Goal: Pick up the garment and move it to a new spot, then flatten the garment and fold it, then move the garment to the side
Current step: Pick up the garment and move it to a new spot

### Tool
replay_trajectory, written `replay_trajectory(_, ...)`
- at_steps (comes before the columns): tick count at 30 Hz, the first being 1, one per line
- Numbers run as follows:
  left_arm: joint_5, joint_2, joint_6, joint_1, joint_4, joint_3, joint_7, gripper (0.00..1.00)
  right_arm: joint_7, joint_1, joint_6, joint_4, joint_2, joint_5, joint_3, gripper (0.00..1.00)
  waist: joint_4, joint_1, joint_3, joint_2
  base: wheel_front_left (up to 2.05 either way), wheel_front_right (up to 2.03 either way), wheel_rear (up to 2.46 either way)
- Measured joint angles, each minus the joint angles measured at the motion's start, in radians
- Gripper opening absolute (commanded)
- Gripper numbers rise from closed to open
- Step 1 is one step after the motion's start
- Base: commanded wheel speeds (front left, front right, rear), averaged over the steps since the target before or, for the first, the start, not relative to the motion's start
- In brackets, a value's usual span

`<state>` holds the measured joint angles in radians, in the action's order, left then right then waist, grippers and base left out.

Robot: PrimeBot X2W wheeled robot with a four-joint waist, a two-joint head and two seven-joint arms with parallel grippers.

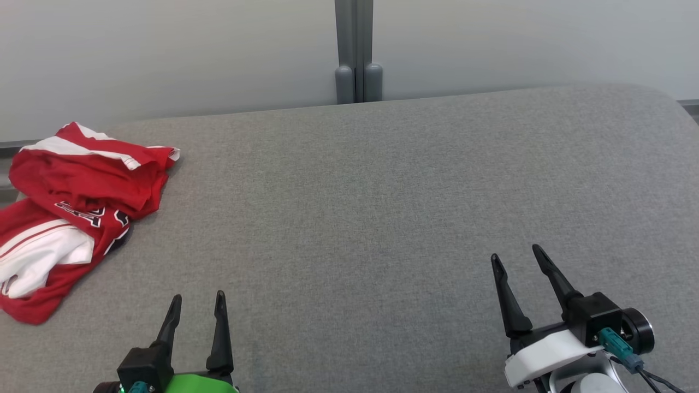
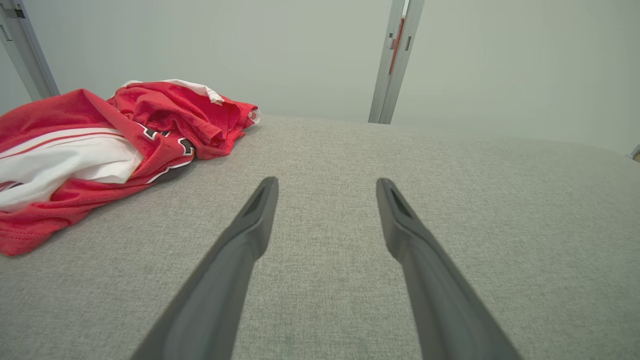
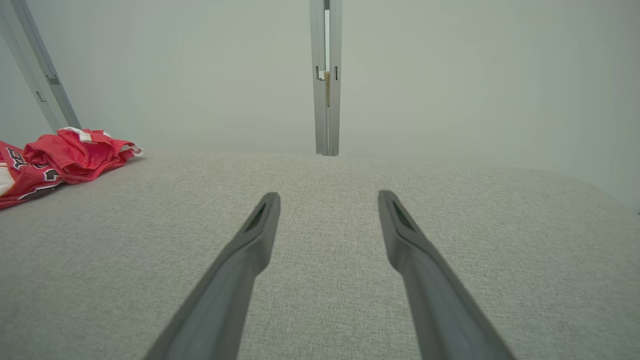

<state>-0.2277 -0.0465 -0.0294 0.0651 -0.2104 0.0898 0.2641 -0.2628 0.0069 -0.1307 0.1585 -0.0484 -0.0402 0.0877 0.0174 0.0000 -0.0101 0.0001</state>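
Observation:
A crumpled red and white garment (image 1: pixel 71 207) with dark lettering lies heaped at the far left of the grey fabric surface (image 1: pixel 382 191). The same garment (image 2: pixel 100 150) fills the upper left of the left wrist view, and the garment (image 3: pixel 55 160) sits small at the left edge of the right wrist view. My left gripper (image 1: pixel 198 303) hovers open near the front edge, right of the garment and apart from it. Over at the lower right, my right gripper (image 1: pixel 516 255) is open too, with nothing between its fingers.
A pale wall runs behind the surface, with a grey vertical post (image 1: pixel 356 52) at its middle. The surface's rounded far right corner (image 1: pixel 650 98) and its left edge beside the garment mark the limits. Bare grey fabric spreads between the two grippers.

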Motion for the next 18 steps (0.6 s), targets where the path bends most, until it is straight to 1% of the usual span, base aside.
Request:
replay_trajectory(4, 0.003, 0.0, -0.003, -0.005, 0.002, 0.005, 0.0, 1.0, 0.0, 0.011, 0.0, -0.003, -0.001, 0.0, -0.019, 1.0, 0.027, 0.0, -0.001, 0.0, 0.0, 0.0, 0.0)
replay_trajectory(8, 0.009, 0.0, -0.002, -0.013, 0.01, -0.003, 0.0, 1.0, 0.0, 0.013, 0.0, -0.008, -0.001, -0.001, -0.022, 1.0, 0.077, 0.0, -0.005, 0.0, 0.0, 0.0, 0.0)
replay_trajectory(14, 0.012, -0.001, -0.005, -0.016, 0.018, -0.023, 0.0, 1.0, 0.0, 0.007, 0.0, -0.012, -0.001, -0.003, -0.013, 1.0, 0.182, 0.0, -0.012, 0.0, 0.0, 0.0, 0.0)
replay_trajectory(18, 0.01, -0.001, -0.004, -0.019, 0.022, -0.025, 0.0, 1.0, 0.0, 0.002, 0.0, -0.01, -0.001, -0.002, -0.008, 1.0, 0.263, 0.0, -0.018, 0.0, 0.0, 0.0, 0.0)
